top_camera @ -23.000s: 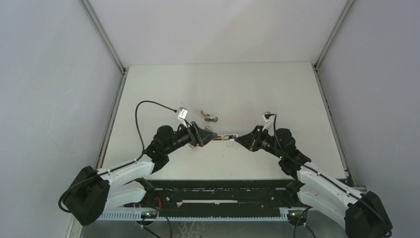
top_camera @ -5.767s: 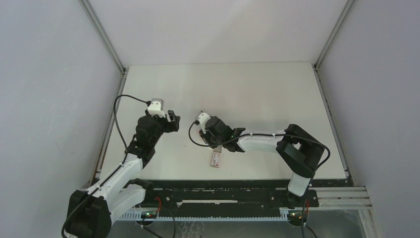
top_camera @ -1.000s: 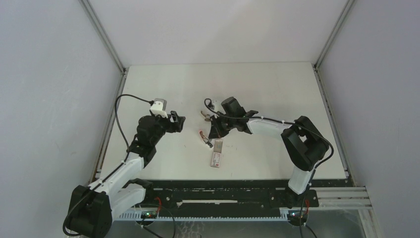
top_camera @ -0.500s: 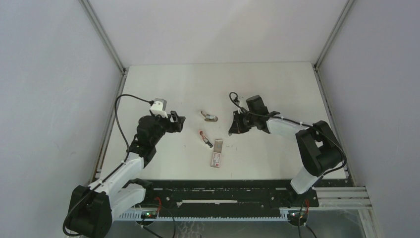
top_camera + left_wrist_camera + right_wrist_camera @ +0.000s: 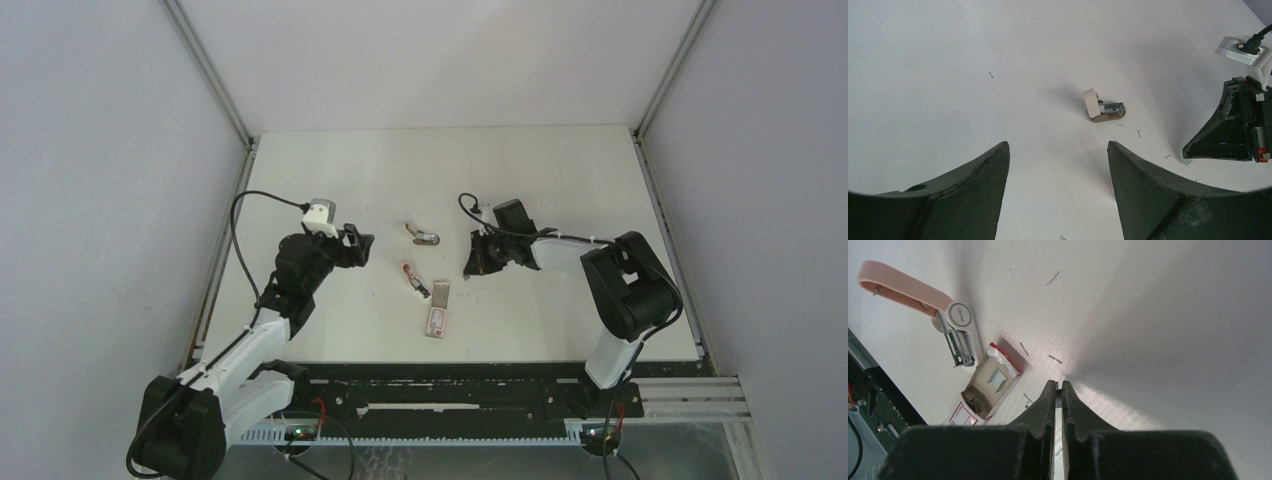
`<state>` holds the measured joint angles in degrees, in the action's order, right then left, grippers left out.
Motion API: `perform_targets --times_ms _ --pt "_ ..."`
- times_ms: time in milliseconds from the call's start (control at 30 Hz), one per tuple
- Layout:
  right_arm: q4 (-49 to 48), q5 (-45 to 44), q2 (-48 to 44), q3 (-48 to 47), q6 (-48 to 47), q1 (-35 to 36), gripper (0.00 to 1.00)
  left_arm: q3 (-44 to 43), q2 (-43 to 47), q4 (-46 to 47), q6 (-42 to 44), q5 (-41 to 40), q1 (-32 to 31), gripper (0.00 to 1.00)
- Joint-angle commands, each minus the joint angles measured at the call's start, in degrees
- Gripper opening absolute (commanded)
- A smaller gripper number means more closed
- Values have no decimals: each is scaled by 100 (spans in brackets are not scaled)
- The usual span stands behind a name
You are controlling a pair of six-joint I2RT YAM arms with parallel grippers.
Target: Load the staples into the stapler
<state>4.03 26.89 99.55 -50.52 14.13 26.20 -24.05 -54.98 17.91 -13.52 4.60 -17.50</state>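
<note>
The stapler (image 5: 413, 279) lies opened out on the table, its pink arm and silver magazine spread apart; it also shows in the right wrist view (image 5: 955, 327). The staples box (image 5: 437, 310), white with red print, lies open just nearer to me, and shows in the right wrist view (image 5: 985, 390). My right gripper (image 5: 468, 267) is low over the table to the right of both. Its fingers (image 5: 1058, 385) are shut with a narrow gap, and a thin grey strip, apparently staples, sits between the tips. My left gripper (image 5: 358, 247) (image 5: 1058, 145) is open and empty, left of the stapler.
A small grey-brown piece with a raised white flap (image 5: 425, 237) (image 5: 1103, 107) lies behind the stapler. Several loose staples (image 5: 1054, 359) are scattered on the white table. Grey walls and metal rails close in the table's sides.
My right gripper has moved to the right, away from the stapler and box, and now sits low beside them. The left arm, stapler and box have not moved in the last second.
</note>
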Motion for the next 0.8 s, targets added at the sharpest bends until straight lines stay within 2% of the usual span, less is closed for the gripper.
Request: perform_targets --times_ms 0,200,467,767 --pt "-230 -280 13 19 -16 -36 2 181 123 181 -41 -56 34 76" --pt "-147 -558 40 31 -55 -60 7 181 161 178 -46 -63 29 76" --pt "61 -1081 -287 33 -174 -45 26 191 205 178 -54 -65 32 76" --pt "579 -2055 -578 -141 -623 548 34 212 264 178 -63 -78 28 76"
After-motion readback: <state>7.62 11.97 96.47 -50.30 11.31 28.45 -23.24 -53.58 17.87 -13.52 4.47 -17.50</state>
